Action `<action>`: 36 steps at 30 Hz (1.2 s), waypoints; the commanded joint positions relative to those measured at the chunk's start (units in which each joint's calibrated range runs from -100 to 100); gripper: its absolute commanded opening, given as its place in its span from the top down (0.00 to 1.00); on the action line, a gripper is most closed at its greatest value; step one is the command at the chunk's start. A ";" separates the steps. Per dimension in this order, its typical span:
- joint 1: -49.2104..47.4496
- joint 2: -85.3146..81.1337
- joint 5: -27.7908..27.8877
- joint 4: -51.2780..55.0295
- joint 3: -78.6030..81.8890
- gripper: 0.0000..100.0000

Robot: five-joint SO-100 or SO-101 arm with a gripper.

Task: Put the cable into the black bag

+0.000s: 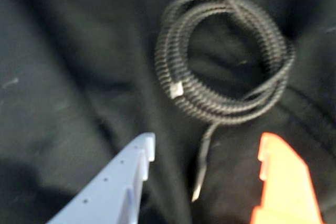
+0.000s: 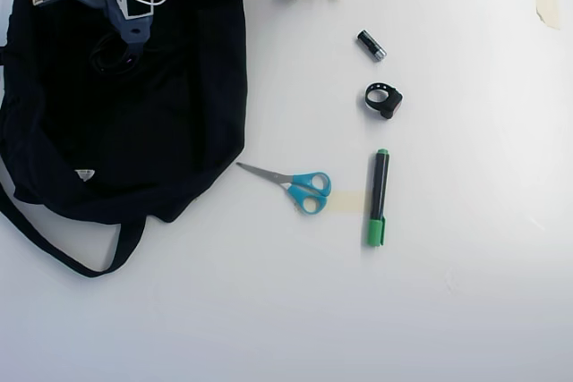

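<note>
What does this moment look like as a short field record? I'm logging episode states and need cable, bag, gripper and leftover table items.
cable: coiled, lying on black fabric, not gripped
bag: black bag, at left in overhead view
gripper: open, above the cable, fingers apart, holding nothing
table items: scissors, green marker, small battery, black ring-shaped object

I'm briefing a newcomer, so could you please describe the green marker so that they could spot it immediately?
On the white table, look right of the large black fabric bag, past the blue-handled scissors. The green-capped black marker pen lies there, roughly upright in the overhead view. It is the only long, straight, green-ended thing; the items above it are small and black.
</note>
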 commanded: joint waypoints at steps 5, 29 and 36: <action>-8.82 -19.72 -0.07 21.93 -1.74 0.82; -48.09 -48.51 -2.69 22.62 25.48 0.98; -52.06 -58.55 -2.64 11.85 42.82 0.98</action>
